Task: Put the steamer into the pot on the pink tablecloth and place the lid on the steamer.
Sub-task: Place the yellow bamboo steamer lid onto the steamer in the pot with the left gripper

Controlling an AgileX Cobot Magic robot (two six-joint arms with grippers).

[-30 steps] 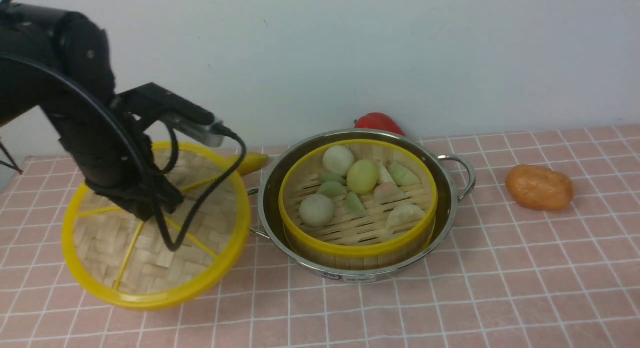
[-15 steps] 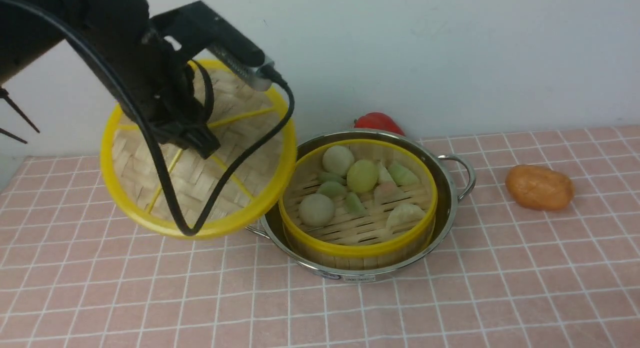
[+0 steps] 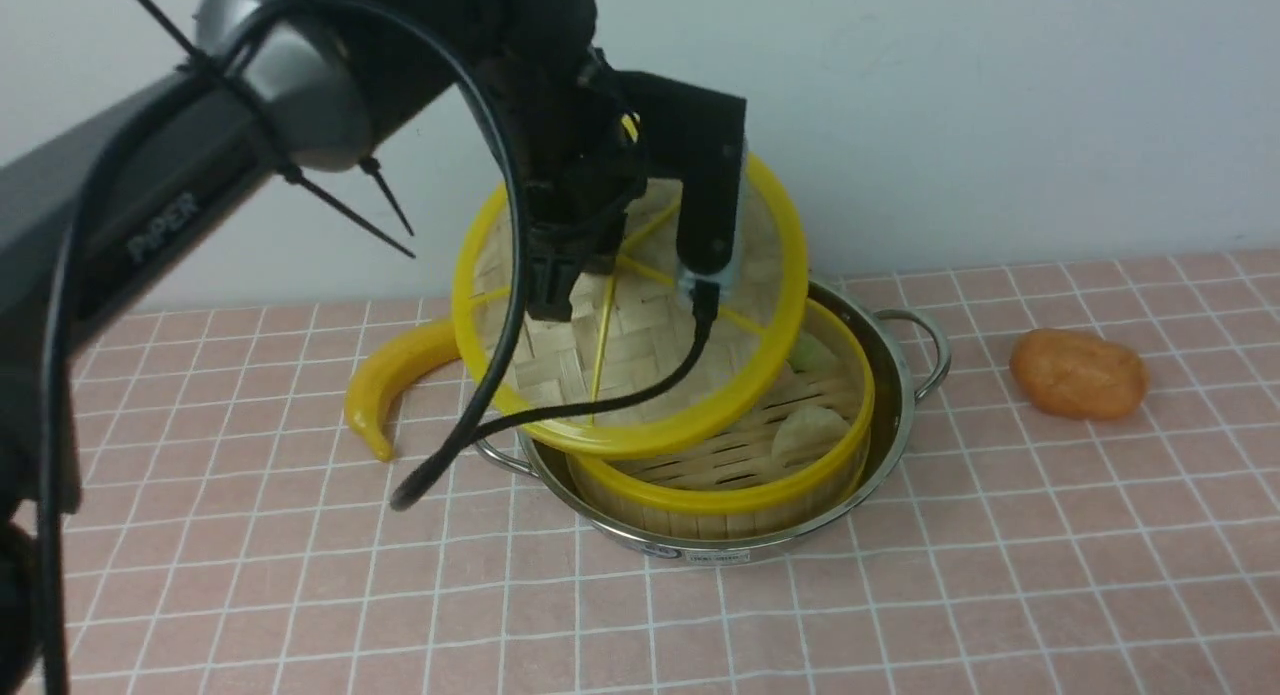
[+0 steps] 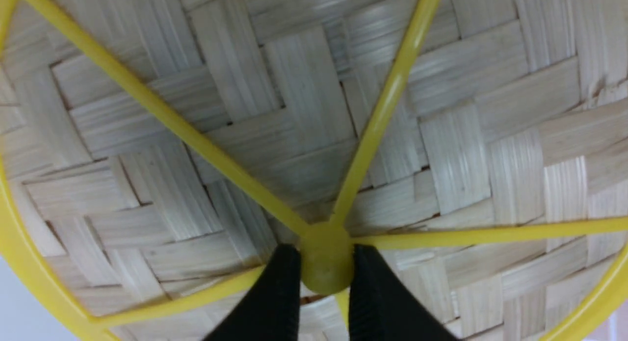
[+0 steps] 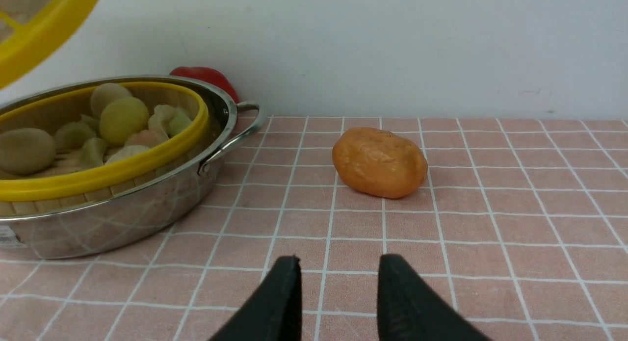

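Lifted from left of pot to above it: one lid, tilted, woven bamboo with yellow rim and spokes, hub pinched by left gripper. Inside pot, one steamer. Right gripper spread, empty.

"PiPER" is printed on the left arm; the label on the pot is too small to read.
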